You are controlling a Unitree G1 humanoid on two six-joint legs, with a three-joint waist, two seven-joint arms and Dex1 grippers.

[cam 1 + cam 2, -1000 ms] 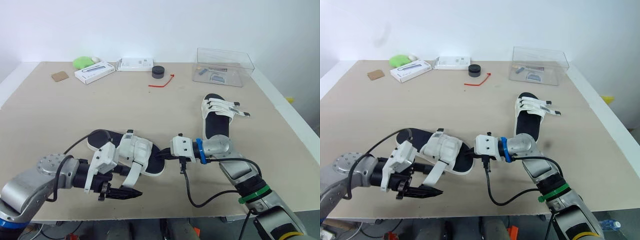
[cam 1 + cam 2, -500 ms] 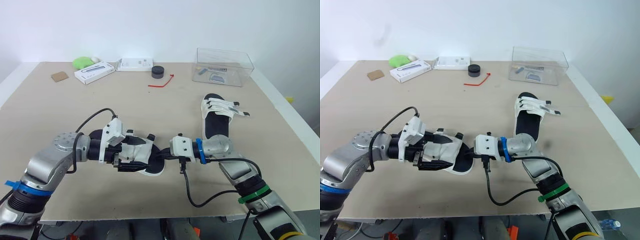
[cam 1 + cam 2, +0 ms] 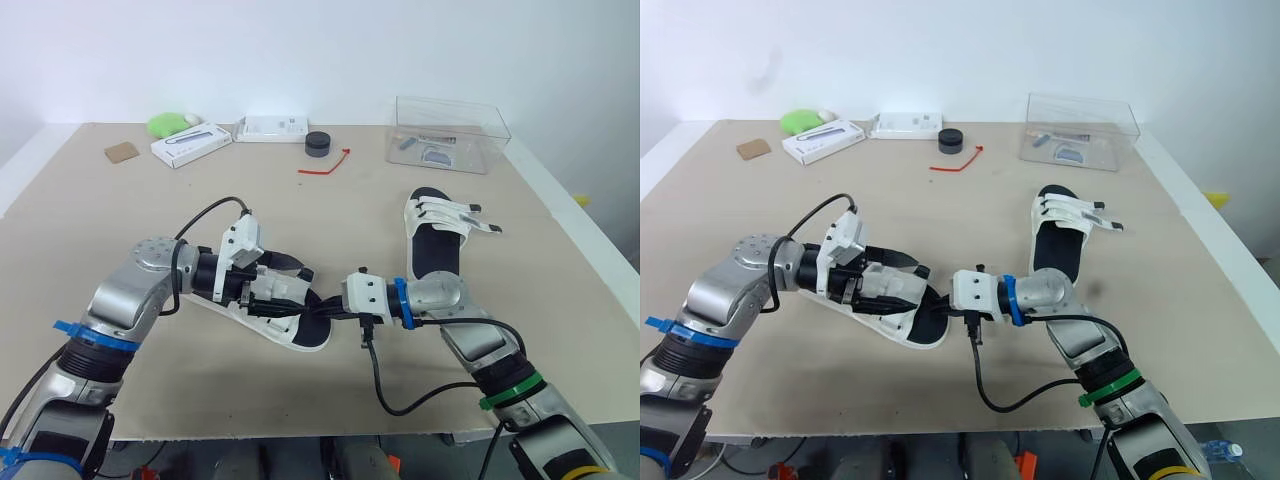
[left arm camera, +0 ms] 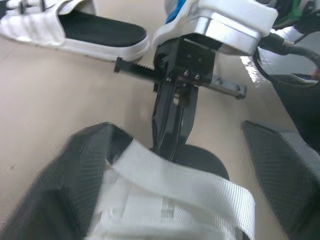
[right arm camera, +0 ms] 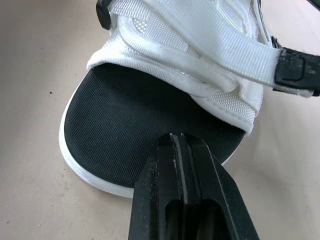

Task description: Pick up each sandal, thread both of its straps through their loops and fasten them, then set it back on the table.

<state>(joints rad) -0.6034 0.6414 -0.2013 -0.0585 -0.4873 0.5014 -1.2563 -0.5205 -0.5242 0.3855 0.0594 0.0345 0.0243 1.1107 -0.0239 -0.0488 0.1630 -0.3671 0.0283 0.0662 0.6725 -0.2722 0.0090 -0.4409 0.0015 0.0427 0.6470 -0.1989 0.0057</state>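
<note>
The near sandal [image 3: 262, 312], white with a black footbed, lies flat on the table [image 3: 120, 220] in front of me. My left gripper [image 3: 284, 288] is open over its middle, and its fingers [image 4: 65, 190] stand either side of a white strap [image 4: 190, 187]. My right gripper [image 3: 320, 312] is shut, with nothing held, and its tips press down on the toe of the footbed [image 5: 135, 120]. The second sandal [image 3: 438, 238] lies farther right with its white straps across it, away from both grippers.
At the back stand a clear plastic box [image 3: 450, 130], a black round puck [image 3: 318, 143], a red tie [image 3: 325, 165], two white boxes [image 3: 190, 143] [image 3: 270, 127], a green object [image 3: 165, 124] and a cardboard scrap [image 3: 120, 152]. A black cable [image 3: 385, 385] hangs from my right wrist.
My left arm has moved across over the near sandal, its gripper opening wider around the straps. The strap that hung loose is now folded over. The right gripper has stayed put.
</note>
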